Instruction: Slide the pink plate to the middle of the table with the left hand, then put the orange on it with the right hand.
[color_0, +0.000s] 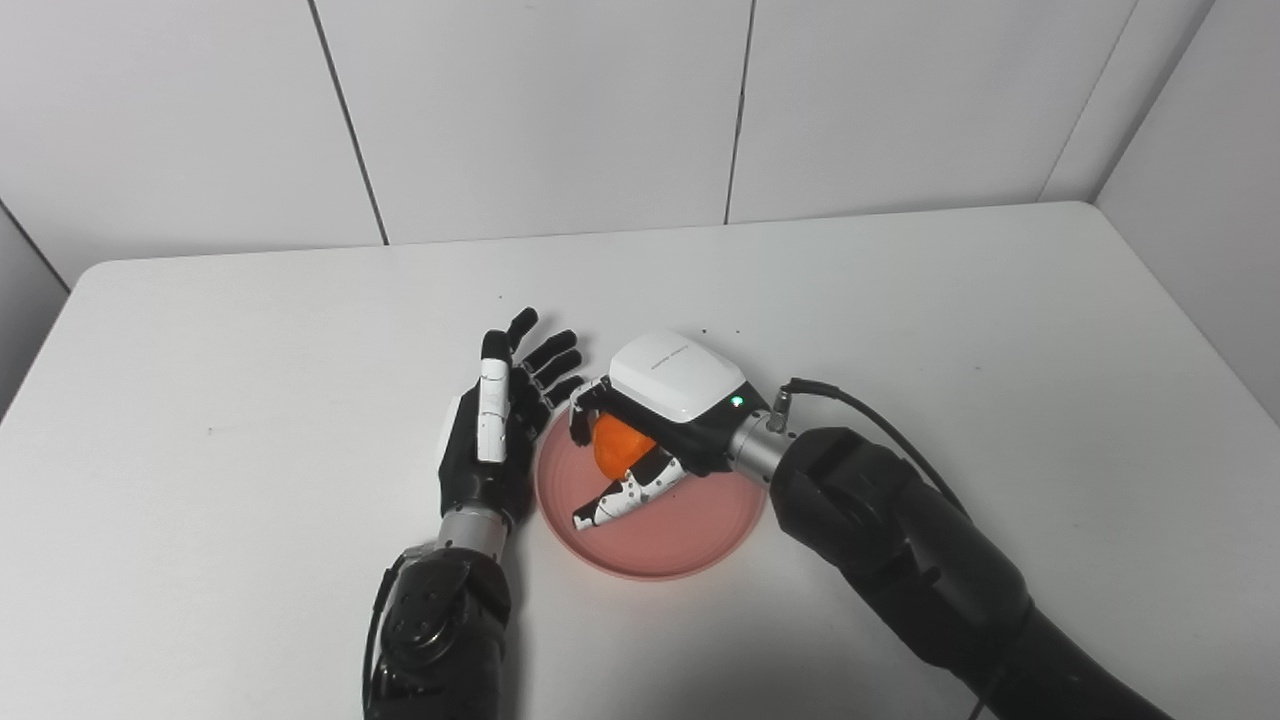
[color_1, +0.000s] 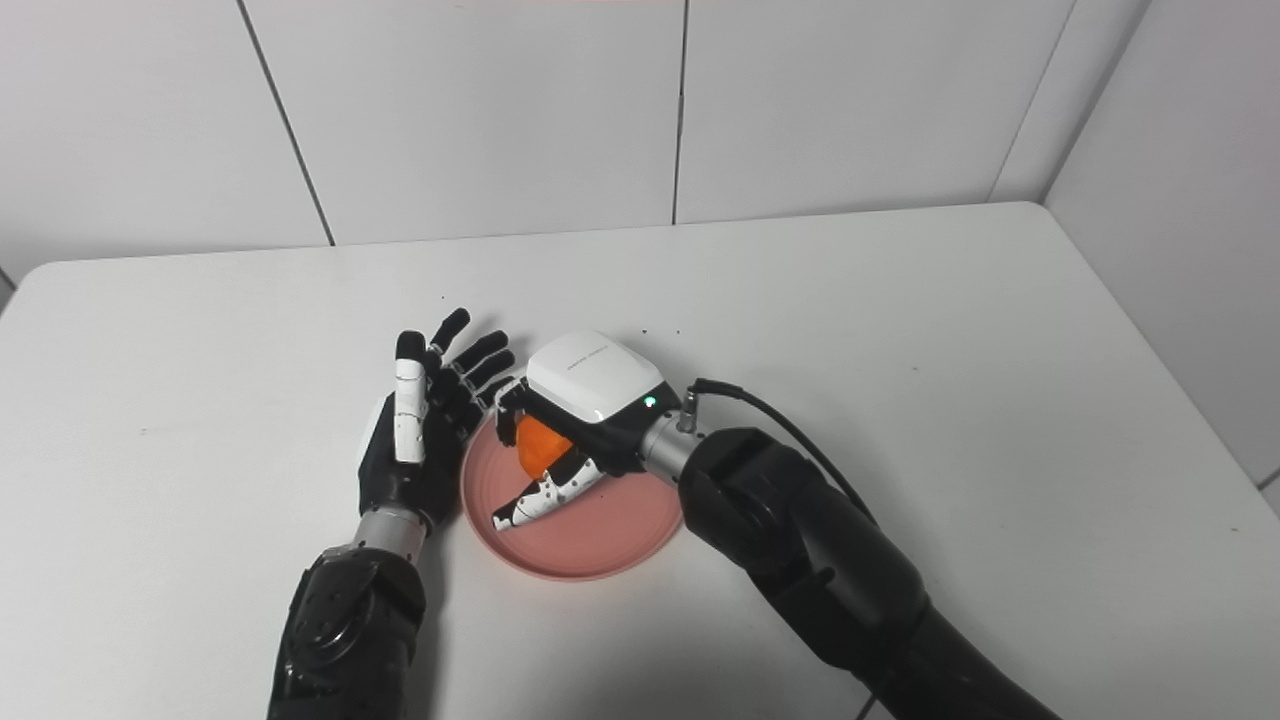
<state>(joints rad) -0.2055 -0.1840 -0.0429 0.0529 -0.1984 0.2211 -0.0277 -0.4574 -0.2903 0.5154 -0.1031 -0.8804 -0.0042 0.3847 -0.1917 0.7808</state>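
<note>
The pink plate (color_0: 690, 530) lies near the middle of the white table (color_0: 900, 320). My right hand (color_0: 655, 410) reaches over the plate's far left part, shut on the orange (color_0: 618, 446), which shows between its fingers and thumb. I cannot tell whether the orange touches the plate. My left hand (color_0: 500, 420) stands open, palm toward the plate, right against its left rim, fingers spread and pointing away from me.
White wall panels (color_0: 540, 110) rise behind the table's far edge. A black cable (color_0: 860, 405) loops off the right wrist. A few dark specks (color_0: 705, 330) dot the table beyond the plate.
</note>
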